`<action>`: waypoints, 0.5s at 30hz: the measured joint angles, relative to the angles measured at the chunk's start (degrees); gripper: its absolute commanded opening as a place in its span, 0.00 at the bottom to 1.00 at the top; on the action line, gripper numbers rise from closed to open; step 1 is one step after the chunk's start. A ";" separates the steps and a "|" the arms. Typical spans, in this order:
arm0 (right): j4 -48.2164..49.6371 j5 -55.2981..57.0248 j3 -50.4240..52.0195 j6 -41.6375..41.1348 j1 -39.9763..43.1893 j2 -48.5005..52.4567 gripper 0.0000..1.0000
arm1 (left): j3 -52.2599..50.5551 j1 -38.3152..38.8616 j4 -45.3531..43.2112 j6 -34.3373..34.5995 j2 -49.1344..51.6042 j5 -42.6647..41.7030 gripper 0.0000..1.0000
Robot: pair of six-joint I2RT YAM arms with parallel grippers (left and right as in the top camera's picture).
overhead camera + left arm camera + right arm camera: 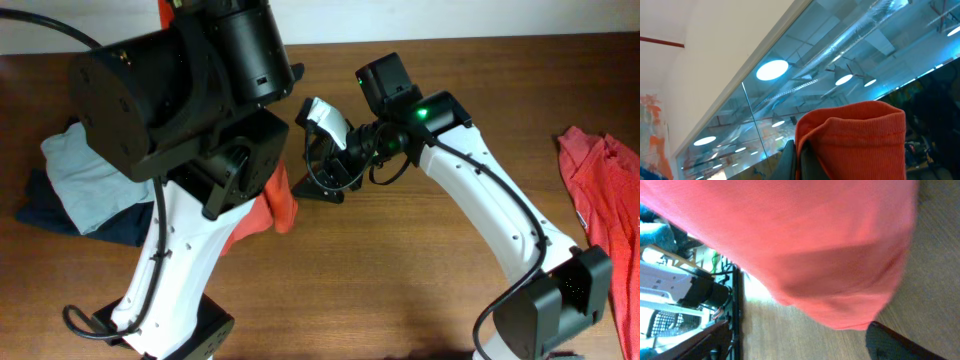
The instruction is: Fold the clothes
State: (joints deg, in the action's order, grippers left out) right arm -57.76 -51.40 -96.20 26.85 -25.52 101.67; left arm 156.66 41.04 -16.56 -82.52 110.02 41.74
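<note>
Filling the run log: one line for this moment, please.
left end effector: shut on orange-red T-shirt | right end effector: beside shirt, opening unclear

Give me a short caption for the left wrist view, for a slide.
Close-up of bunched orange-red cloth with a stitched hem, round ceiling lights glowing above.

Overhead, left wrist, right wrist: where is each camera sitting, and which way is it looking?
Overhead: fixed above, looking straight down on the wooden table, the left arm, the right arm and a grey-blue garment.
Left wrist: on the raised left arm, tilted up at ceiling lights; its left pincer shows below, shut on an orange-red T-shirt.
Right wrist: low over the table, close against that T-shirt; one dark fingertip shows.
Shared: all three see the orange-red T-shirt, hanging under the left arm from overhead.
</note>
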 measured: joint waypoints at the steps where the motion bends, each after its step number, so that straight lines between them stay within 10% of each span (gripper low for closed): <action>1: -0.11 -0.02 0.00 -0.48 -0.28 -0.33 0.86 | 0.00 0.00 0.00 0.00 0.00 0.00 0.00; 15: 11.76 39.74 0.00 -33.66 -22.40 -5.31 0.90 | 0.00 0.00 -0.02 -1.09 0.00 -0.07 0.00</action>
State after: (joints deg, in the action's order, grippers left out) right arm -46.00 -11.66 -96.20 -6.81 -47.92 96.36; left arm 156.66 41.04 -16.58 -83.61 110.02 41.67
